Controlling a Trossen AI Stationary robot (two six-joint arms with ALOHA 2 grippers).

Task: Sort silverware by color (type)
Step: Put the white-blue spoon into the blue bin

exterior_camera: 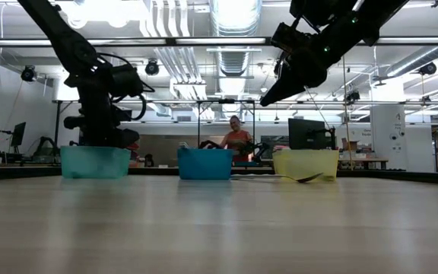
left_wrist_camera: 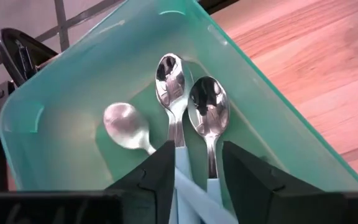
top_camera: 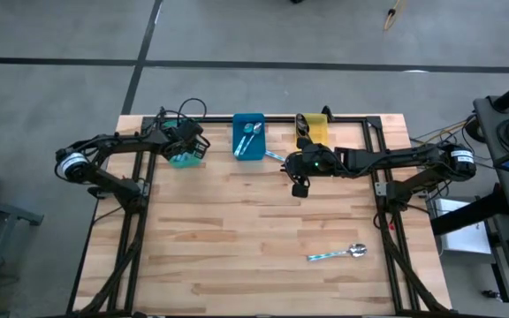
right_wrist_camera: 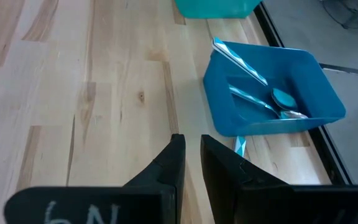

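The left gripper (left_wrist_camera: 194, 177), released, hangs over the teal bin (top_camera: 184, 159) at upper left mid-drop; the right gripper (right_wrist_camera: 191, 158), near-clenched and empty, next must fetch the spoon (top_camera: 337, 254) at lower right.

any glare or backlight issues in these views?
Low view: bright ceiling lights backlight both arms into silhouettes. Left wrist view: spoon bowls in the teal bin mirror the lights. High view: evenly lit, spoon on the table casts little shadow.

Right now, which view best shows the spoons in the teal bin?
The left wrist view: three spoons lie in the teal bin beyond the left gripper. The high view's arm hides them; the low view shows only the bin's wall; the right wrist view shows only its edge.
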